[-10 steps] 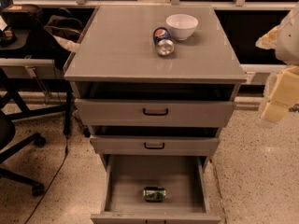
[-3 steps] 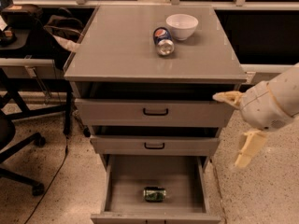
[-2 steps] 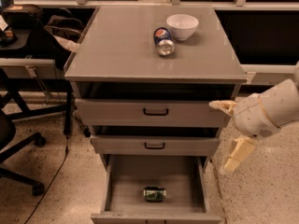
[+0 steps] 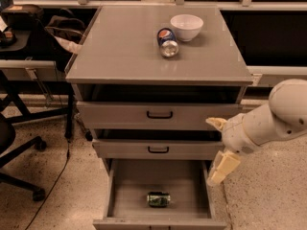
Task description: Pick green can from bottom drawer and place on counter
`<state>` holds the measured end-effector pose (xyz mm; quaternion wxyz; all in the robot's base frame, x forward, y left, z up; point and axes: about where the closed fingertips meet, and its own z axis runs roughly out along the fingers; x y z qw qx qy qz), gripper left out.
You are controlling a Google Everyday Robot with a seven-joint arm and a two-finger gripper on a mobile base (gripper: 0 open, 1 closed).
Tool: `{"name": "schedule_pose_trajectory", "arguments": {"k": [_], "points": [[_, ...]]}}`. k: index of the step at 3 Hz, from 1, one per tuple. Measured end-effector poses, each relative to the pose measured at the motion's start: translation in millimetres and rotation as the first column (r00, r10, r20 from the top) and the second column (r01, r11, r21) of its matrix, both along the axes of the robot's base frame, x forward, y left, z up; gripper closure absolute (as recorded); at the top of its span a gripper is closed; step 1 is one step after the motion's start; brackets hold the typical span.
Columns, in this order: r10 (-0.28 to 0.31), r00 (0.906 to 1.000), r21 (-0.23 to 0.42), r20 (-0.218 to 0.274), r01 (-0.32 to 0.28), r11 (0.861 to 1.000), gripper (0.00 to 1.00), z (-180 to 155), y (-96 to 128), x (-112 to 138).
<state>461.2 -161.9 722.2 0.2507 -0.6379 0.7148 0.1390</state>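
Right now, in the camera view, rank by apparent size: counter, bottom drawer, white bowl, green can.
1. counter
2. bottom drawer
3. white bowl
4. green can, lying on its side in the drawer

This is apparent size only. Camera distance differs, so true bowl-versus-can size is unsure. The gripper, open, hangs above and right of the bottom drawer.
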Motion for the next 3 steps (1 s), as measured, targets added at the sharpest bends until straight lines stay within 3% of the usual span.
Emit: {"name": "schedule_pose_trajectory", "arguments": {"k": [1,2,3], "points": [[-0.01,0.9979,-0.021,-0.064,0.009,1.0,0.0,-32.7,7.5,-2.4],[-0.01,0.9979,-0.021,-0.064,0.009,1.0,0.0,-32.7,7.5,-2.4],[-0.028,0.996,0.005,-0.085,0.029,1.0,0.0,-58.3,11.7,3.5]]}}
